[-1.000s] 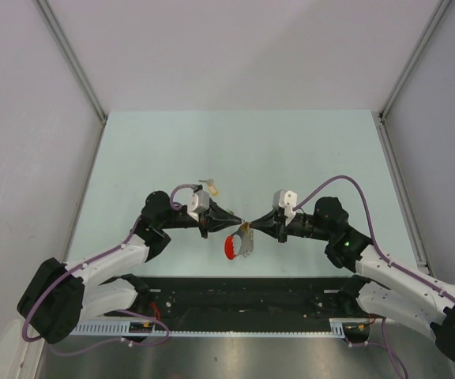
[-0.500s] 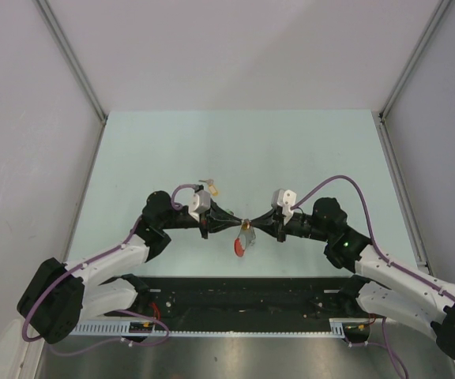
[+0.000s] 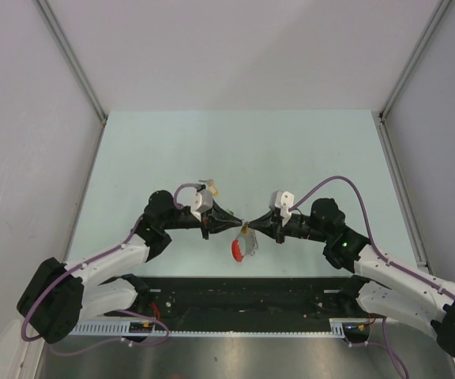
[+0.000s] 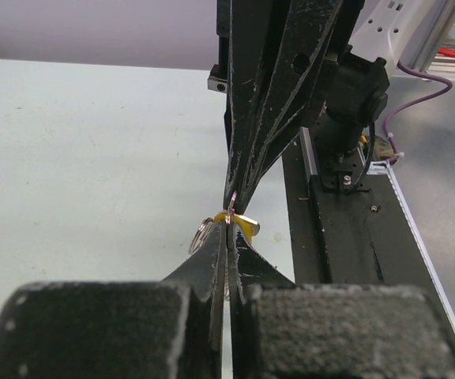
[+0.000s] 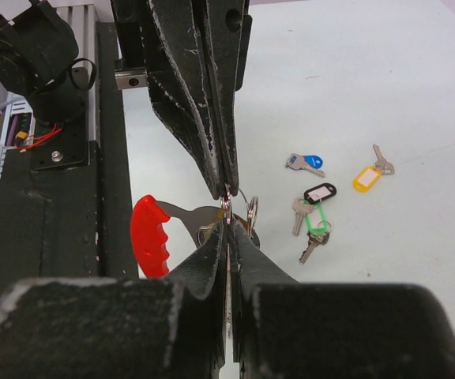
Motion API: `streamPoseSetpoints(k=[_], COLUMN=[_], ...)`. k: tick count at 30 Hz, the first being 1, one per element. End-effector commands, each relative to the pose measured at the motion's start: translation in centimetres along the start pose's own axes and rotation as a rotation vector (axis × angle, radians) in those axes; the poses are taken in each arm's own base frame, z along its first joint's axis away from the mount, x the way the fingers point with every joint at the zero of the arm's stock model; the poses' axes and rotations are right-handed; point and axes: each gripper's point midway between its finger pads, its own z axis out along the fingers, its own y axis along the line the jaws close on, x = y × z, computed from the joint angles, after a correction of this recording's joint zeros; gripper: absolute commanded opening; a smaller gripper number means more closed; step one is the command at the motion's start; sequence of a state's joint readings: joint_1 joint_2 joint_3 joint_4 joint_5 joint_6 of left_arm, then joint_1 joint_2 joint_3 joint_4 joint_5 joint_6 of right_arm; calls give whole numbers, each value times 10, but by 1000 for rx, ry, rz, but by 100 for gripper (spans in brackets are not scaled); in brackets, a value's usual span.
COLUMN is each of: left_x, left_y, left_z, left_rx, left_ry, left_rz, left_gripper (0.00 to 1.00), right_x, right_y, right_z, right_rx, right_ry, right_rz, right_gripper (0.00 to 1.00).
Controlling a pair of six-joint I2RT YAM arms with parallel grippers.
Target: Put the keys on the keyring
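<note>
Fingertips of the left gripper [image 3: 238, 225] and the right gripper [image 3: 253, 229] meet nose to nose above the near part of the table [image 3: 291, 150], and both pairs of jaws are pressed fully together on thin metal at the junction. The keyring [image 3: 242, 247] hangs directly beneath that junction, red arc on the left arm's side; which gripper carries it cannot be told. Four keys lie on the table apart from it: blue key [image 5: 305, 163], yellow-tagged key [image 5: 367, 176], black-tagged key [image 5: 319, 194] and green-tagged key [image 5: 316, 226], the last two touching.
</note>
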State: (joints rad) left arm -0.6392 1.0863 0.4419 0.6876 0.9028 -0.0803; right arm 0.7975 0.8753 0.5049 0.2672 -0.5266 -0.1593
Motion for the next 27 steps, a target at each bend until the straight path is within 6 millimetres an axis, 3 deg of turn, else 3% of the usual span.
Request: streamPoseSetpoints(k=[1, 11, 19, 27], left_x=[-18, -24, -25, -38], left_y=[8, 25, 17, 13], left_z=[7, -3, -6, -3], left_rx=[-39, -225, -264, -283], left_ry=[-9, -16, -102, -238], left_rz=[-31, -190, -282, -292], left_gripper=[0, 0, 0, 0], right_x=[-23, -20, -16, -10], right_y=[1, -3, -1, 10], right_z=[0, -1, 3, 13], right_rx=[0, 51, 61, 30], right_ry=[-71, -44, -23, 29], right_rz=[-82, -134, -170, -205], right_gripper=[0, 0, 0, 0])
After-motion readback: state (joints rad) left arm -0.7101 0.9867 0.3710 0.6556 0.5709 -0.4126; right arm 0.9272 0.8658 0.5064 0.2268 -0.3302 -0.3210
